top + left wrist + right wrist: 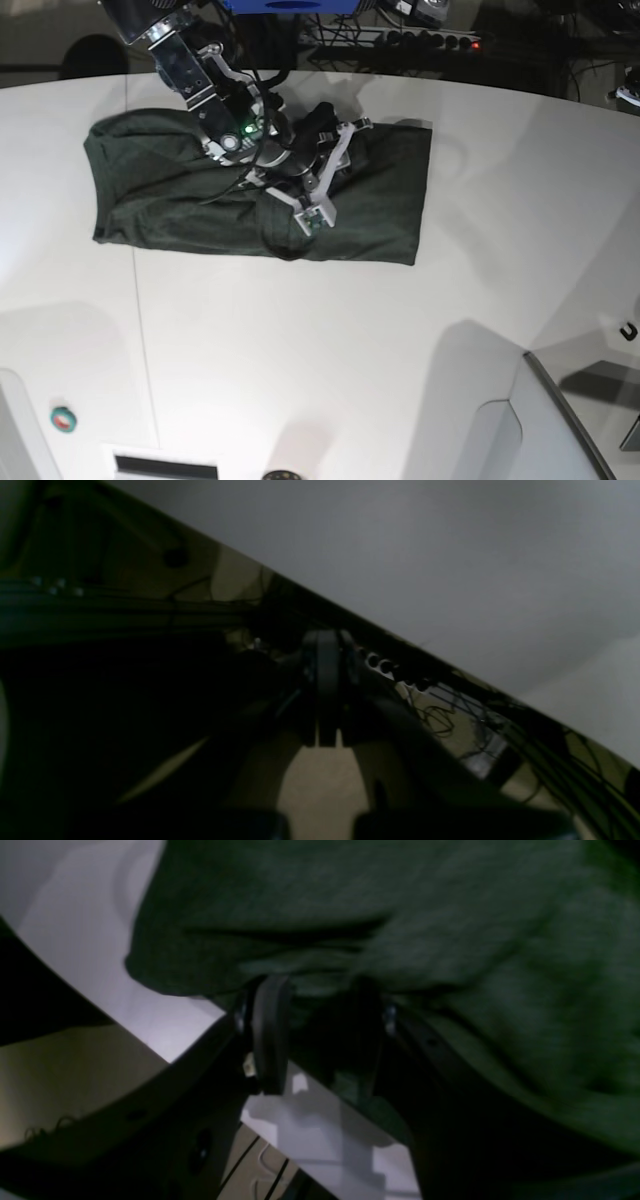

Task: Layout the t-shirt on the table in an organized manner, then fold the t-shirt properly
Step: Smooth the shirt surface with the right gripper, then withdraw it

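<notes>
The t-shirt (200, 190) stretches left-right in the upper left; right gripper (312, 222) hangs over it, jaws apart; left gripper (325, 695) pressed together

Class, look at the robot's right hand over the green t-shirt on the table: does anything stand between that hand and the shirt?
Nothing visible does. The right hand sits directly over the t-shirt on the table, its fingers apart with green cloth between them.

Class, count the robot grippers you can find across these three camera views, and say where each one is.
2. The right gripper is over the t-shirt, jaws apart around a fold. The left gripper is shut beyond the table edge, shown mainly by its wrist camera.
</notes>
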{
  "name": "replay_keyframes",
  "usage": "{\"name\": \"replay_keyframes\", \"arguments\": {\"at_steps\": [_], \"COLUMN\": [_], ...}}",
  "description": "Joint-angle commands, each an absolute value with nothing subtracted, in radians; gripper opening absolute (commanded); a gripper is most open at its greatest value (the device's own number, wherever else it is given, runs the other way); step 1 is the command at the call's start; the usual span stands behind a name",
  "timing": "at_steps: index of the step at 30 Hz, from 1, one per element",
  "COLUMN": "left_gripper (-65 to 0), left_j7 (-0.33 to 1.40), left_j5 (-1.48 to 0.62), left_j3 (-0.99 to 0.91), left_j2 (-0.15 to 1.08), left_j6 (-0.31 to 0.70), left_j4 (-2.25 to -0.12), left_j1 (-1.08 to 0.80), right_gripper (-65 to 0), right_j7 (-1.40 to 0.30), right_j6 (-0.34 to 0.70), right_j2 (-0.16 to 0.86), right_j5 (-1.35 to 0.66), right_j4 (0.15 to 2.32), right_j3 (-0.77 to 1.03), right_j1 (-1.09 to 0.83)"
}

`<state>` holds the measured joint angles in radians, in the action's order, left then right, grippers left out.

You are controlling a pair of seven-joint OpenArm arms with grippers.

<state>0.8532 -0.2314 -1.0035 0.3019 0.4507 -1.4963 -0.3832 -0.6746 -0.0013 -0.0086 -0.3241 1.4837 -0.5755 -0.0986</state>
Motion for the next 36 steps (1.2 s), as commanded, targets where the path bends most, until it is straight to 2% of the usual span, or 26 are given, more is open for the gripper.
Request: {"name": "replay_keyframes", "arguments": {"at_steps": [1, 4, 9, 14, 18, 20, 30, 36], "left_gripper": [-65.0, -65.0, -65.0, -65.0, -65.0, -65.0, -65.0, -65.0], "left_j7": [0.835, 0.835, 0.835, 0.835, 0.835, 0.835, 0.835, 0.835], "left_j5": [-0.223, -0.22, -0.22, -0.22, -0.22, -0.22, -0.22, -0.22], "left_j3": [-1.012, -1.015, -1.015, -1.015, -1.015, -1.015, -1.015, -1.015], "left_j2": [0.32, 0.32, 0.32, 0.32, 0.32, 0.32, 0.32, 0.32], "left_j6": [0.47, 0.516, 0.526, 0.526, 0.526, 0.526, 0.526, 0.526], "left_j4": [-1.511, -1.511, -1.511, -1.511, -1.511, -1.511, -1.511, -1.511], "left_j1": [-0.383, -0.38, -0.378, -0.378, -0.378, -0.378, -0.378, -0.378], "right_gripper": [-43.5, -43.5, -43.8, -57.2, -59.7, -64.4, -63.6, -63.6], "right_j7": [-0.662, -0.662, -0.662, -0.636, -0.636, -0.636, -0.641, -0.642], "right_j6": [-0.001, -0.001, -0.001, -0.001, -0.001, -0.001, -0.004, -0.005], "right_j2": [-0.012, -0.012, -0.012, -0.008, -0.005, -0.005, 0.024, 0.048], "right_j5": [-0.329, -0.329, -0.329, -0.329, -0.329, -0.329, -0.325, -0.326], "right_j4": [1.488, 1.481, 1.478, 1.477, 1.475, 1.477, 1.538, 1.58], "right_j3": [-0.573, -0.573, -0.573, -0.573, -0.573, -0.573, -0.567, -0.489], "right_j1": [-0.082, -0.082, -0.084, -0.084, -0.087, -0.09, -0.13, -0.159]}}
